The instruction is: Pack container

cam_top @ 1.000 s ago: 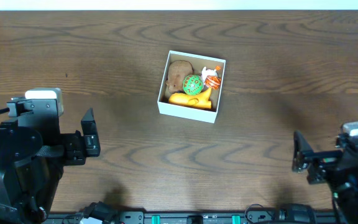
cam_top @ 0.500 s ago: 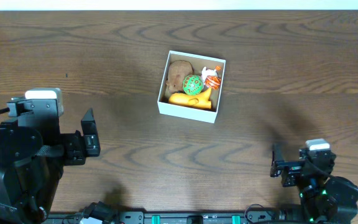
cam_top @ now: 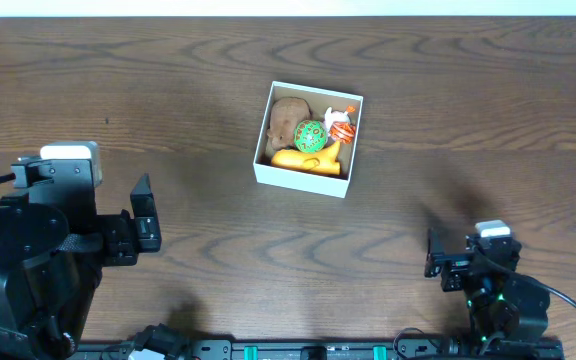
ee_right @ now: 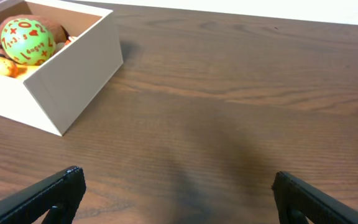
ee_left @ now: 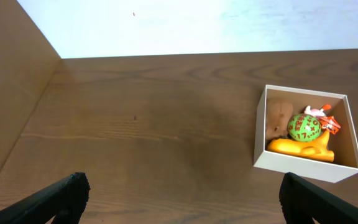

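Note:
The white square container (cam_top: 303, 176) stands at the table's middle back, also in the left wrist view (ee_left: 297, 168) and the right wrist view (ee_right: 67, 87). Inside lie a brown toy (cam_top: 286, 118), a green ball (cam_top: 310, 135), a yellow toy (cam_top: 306, 158) and a white-and-orange toy (cam_top: 340, 124). My left gripper (cam_top: 144, 214) is open and empty at the front left, far from the box. My right gripper (cam_top: 435, 257) is open and empty at the front right; in its wrist view (ee_right: 176, 196) only bare table lies between the fingers.
The dark wooden table (cam_top: 448, 90) spreads around the box. A white wall or edge (ee_left: 179, 25) runs along the back of the table. The arm bases sit at the front corners.
My right arm has pulled back toward the front edge and moved left, folding in. The left arm and the box with its toys have not moved.

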